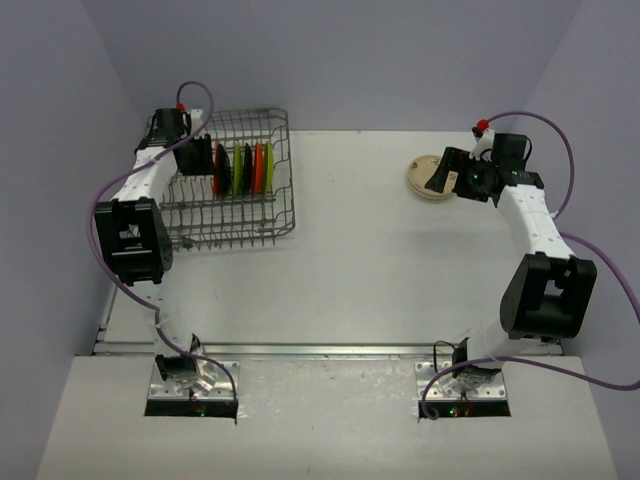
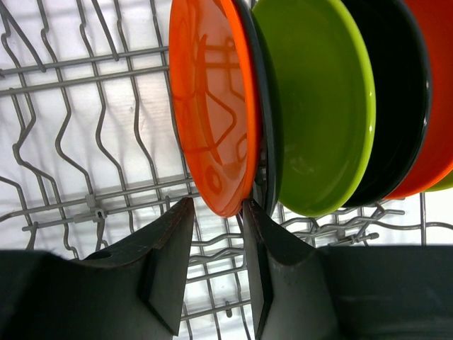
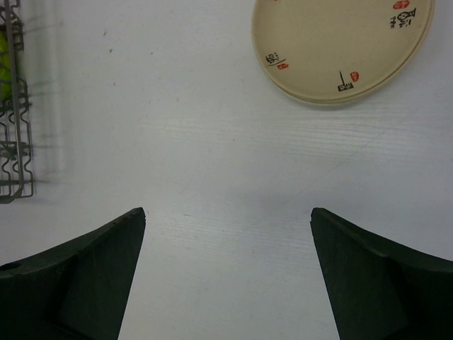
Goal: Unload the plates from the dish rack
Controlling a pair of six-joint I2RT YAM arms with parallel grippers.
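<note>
The grey wire dish rack point(image 1: 272, 214) stands at the back left. Several plates stand on edge in it: orange point(image 1: 216, 172), lime green point(image 1: 238, 170), black point(image 1: 247, 168), orange point(image 1: 259, 166). My left gripper point(image 1: 207, 160) is inside the rack. In the left wrist view it point(image 2: 217, 205) is open, its jaws either side of the lower rim of the nearest orange plate point(image 2: 212, 106); the right finger touches the plate, the left stands apart. Lime green point(image 2: 325, 106) and black point(image 2: 403, 99) plates follow. A cream plate point(image 1: 418, 180) lies flat at the back right. My right gripper point(image 1: 442, 176) is open and empty over it.
In the right wrist view the cream plate point(image 3: 340, 49) with small printed marks lies at the upper right, ahead of the wide-open gripper point(image 3: 228, 212). A corner of the rack point(image 3: 18, 142) shows at the left edge. Rack tines point(image 2: 85, 127) stand left of the orange plate.
</note>
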